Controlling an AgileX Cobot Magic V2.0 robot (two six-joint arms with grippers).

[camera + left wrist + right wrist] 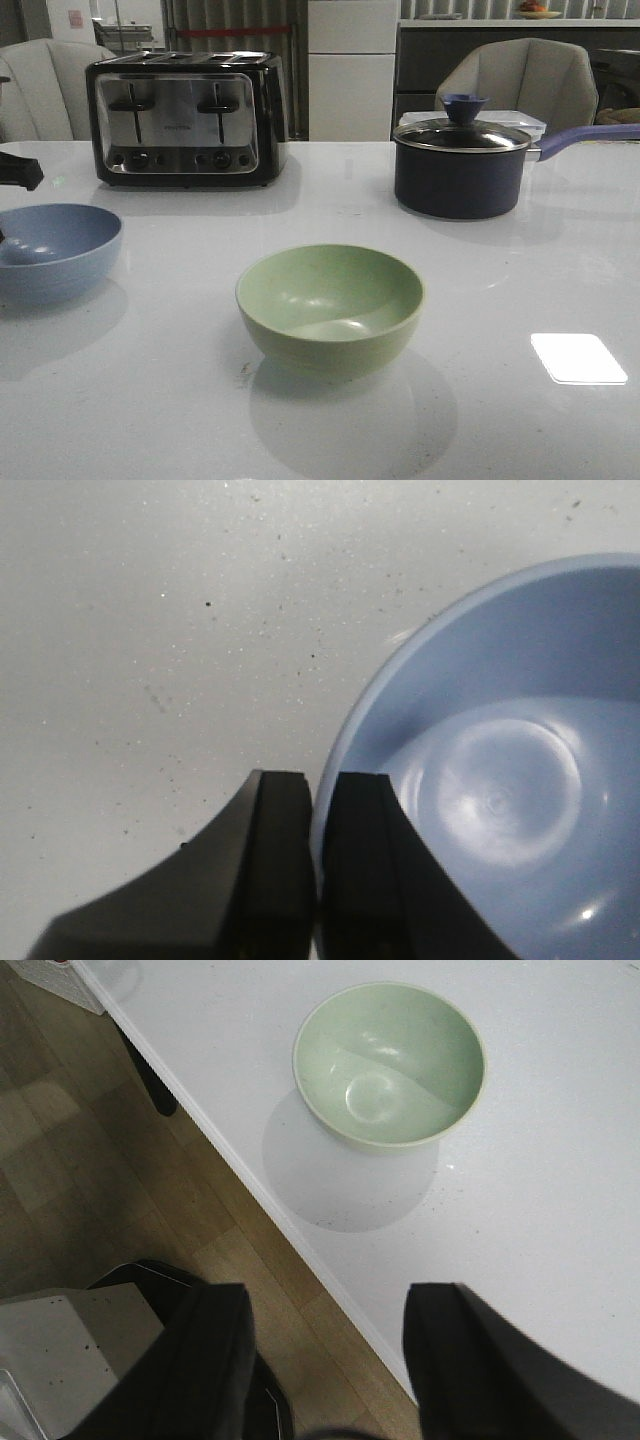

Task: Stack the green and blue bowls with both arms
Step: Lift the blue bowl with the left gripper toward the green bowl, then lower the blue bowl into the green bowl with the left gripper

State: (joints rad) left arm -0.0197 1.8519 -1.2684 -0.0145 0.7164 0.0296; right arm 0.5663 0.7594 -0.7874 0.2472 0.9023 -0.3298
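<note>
The dusty blue matte bowl (500, 770) is clamped at its rim by the left gripper (318, 870), left of the pale green matte bowl (330, 305). The right gripper (325, 1360) is held apart. The lift should be kept level.

The front camera is sitting low, looking forward over the table (500, 300), taking in both bowls, a toaster (185, 118) and a saucepan (462, 165). The left wrist camera is looking down from very near at the blue bowl (500, 780), also showing at the front view's left edge. The right wrist camera is looking down from higher, over the table's edge, sharing the green bowl (390, 1065) with the front view.
</note>
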